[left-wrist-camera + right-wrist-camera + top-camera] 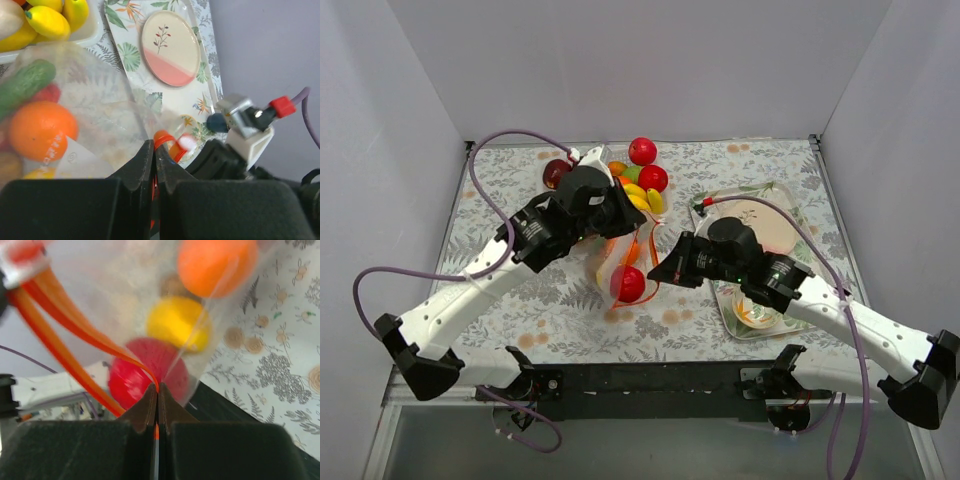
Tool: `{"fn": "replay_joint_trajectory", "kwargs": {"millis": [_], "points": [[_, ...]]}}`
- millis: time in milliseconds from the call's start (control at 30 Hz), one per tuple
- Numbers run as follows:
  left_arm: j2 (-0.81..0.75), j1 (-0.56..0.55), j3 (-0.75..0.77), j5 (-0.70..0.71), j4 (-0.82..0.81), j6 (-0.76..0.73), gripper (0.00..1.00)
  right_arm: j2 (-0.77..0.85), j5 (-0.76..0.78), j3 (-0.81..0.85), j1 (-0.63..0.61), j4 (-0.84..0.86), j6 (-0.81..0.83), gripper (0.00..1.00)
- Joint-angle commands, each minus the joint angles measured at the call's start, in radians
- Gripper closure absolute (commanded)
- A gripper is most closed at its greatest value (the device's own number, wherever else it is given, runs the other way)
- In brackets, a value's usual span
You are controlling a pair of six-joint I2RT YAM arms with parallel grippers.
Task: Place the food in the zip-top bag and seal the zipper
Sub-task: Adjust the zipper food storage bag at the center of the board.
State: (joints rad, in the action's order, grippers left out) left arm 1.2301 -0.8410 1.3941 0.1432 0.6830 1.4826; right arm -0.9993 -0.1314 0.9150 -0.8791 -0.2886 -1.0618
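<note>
The clear zip-top bag (616, 262) hangs between both grippers in mid-table, mouth partly open. Inside it I see a red fruit (631, 284), an orange fruit (217, 265), a yellow fruit (177, 322) and a green piece (25, 85). My left gripper (636, 230) is shut on the red-orange zipper strip (162, 136) at its upper end. My right gripper (654, 276) is shut on the zipper (65, 320) at its lower end, just beside the red fruit (135, 372). The two zipper strips bow apart between the grippers.
A white basket (620, 160) at the back holds red (653, 178) and yellow (640, 198) fruits; a dark purple fruit (556, 172) lies in its left end. A leaf-patterned tray (792, 205) at the right carries a pink-and-cream plate (765, 228) and a bowl (757, 312).
</note>
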Motion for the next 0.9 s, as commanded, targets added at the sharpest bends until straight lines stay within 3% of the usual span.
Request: {"fn": "replay_joint_trajectory", "kwargs": {"millis": [0, 133, 367, 500, 700, 800, 867], "points": [[0.097, -0.001, 0.157, 0.042, 0.202, 0.047, 1.00, -0.039, 0.055, 0.090, -0.047, -0.073, 0.080, 0.99], [0.069, 0.013, 0.123, 0.085, 0.205, 0.033, 1.00, 0.016, 0.183, 0.183, -0.008, -0.161, 0.134, 0.99], [0.066, 0.031, 0.036, 0.079, 0.214, 0.025, 1.00, -0.045, 0.177, 0.369, 0.055, -0.221, 0.203, 0.98], [0.072, 0.034, 0.016, -0.026, 0.187, 0.047, 1.00, -0.111, 0.087, 0.351, 0.087, -0.213, 0.210, 0.99], [0.002, 0.030, -0.067, -0.184, 0.170, 0.088, 1.00, -0.139, -0.040, 0.262, 0.265, -0.142, 0.232, 0.99], [-0.020, 0.029, -0.136, -0.185, 0.196, 0.081, 1.00, -0.160, -0.008, 0.243, 0.278, -0.127, 0.244, 0.99], [-0.023, 0.029, -0.165, -0.177, 0.197, 0.077, 1.00, -0.170, -0.077, 0.200, 0.278, -0.100, 0.232, 0.99]]}}
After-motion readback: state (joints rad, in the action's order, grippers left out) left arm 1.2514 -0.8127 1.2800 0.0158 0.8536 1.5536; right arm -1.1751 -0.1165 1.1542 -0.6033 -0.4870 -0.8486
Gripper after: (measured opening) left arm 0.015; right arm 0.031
